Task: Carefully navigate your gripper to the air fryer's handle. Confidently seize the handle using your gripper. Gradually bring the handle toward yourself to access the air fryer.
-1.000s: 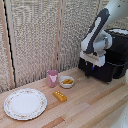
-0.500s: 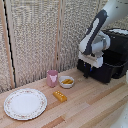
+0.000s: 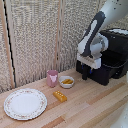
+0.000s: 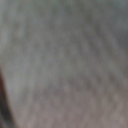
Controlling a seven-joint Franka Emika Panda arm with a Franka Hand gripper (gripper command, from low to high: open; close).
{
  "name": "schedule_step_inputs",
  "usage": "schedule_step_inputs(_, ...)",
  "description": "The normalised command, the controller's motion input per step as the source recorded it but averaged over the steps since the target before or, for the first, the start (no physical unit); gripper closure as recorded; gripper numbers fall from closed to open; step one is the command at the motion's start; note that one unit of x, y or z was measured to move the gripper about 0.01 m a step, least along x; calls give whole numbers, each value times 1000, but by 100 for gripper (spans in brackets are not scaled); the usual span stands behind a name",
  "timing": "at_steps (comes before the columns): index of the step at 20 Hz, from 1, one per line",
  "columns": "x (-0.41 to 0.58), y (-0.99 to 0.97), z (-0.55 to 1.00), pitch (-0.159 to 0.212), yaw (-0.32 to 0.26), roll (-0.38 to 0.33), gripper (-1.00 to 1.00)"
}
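The large black air fryer (image 3: 117, 42) stands at the exterior view's right. Its front drawer (image 3: 107, 70) sticks out of the body, and the open top of the drawer shows. My gripper (image 3: 85, 74) hangs from the white and grey arm (image 3: 95, 35) at the drawer's front end. It is opening at the short black handle (image 3: 84, 76), which is mostly hidden by the fingers. The wrist view shows only a grey blur.
A pink cup (image 3: 52, 78) and a small bowl (image 3: 66, 81) with orange food stand on the wooden table (image 3: 85, 107). An orange block (image 3: 60, 96) lies in front of them. A floral plate (image 3: 25, 103) is at the exterior view's left. A woven screen stands behind.
The gripper and the drawer front seem to have shifted slightly toward the exterior view's left. Nothing else has moved.
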Motion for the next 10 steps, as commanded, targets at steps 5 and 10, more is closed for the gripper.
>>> schedule_step_inputs(5,94,5,574,7,-18,14,-100)
schedule_step_inputs(10,186,21,497,101,0,0,-100)
